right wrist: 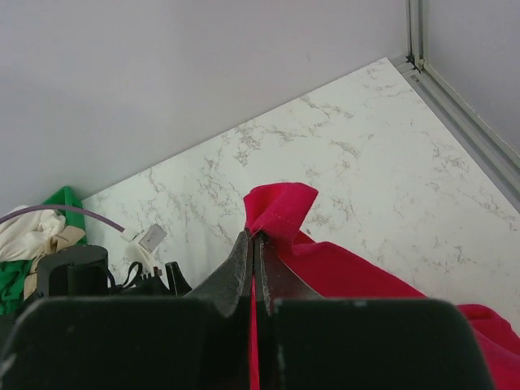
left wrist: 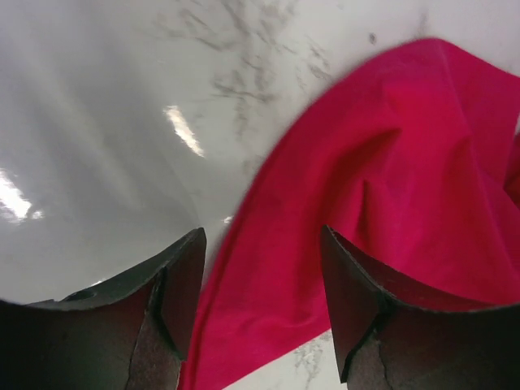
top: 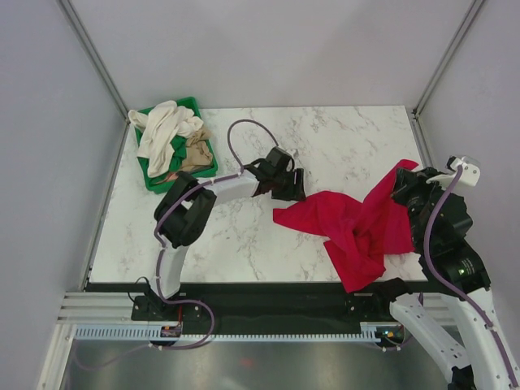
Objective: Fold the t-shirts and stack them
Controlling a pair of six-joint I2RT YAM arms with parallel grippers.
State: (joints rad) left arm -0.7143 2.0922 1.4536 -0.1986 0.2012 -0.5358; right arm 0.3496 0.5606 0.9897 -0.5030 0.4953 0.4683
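A crimson-red t-shirt [top: 349, 223] lies crumpled on the right half of the marble table, one corner lifted toward the right. My right gripper [top: 404, 188] is shut on that corner. In the right wrist view a fold of red hem [right wrist: 280, 207] sticks out above the shut right gripper [right wrist: 256, 237]. My left gripper [top: 291, 185] hovers at the shirt's left edge with its jaws open. In the left wrist view the left gripper [left wrist: 262, 236] straddles the red cloth [left wrist: 390, 187] lying below, not pinching it. Cream-white [top: 166, 130] and tan [top: 195, 154] t-shirts lie heaped in the back left.
The heaped shirts sit in a green tray [top: 192, 103] at the table's back left corner. Grey walls and metal frame posts [top: 439, 69] close in the table on three sides. A purple cable [top: 244, 126] loops above the left arm.
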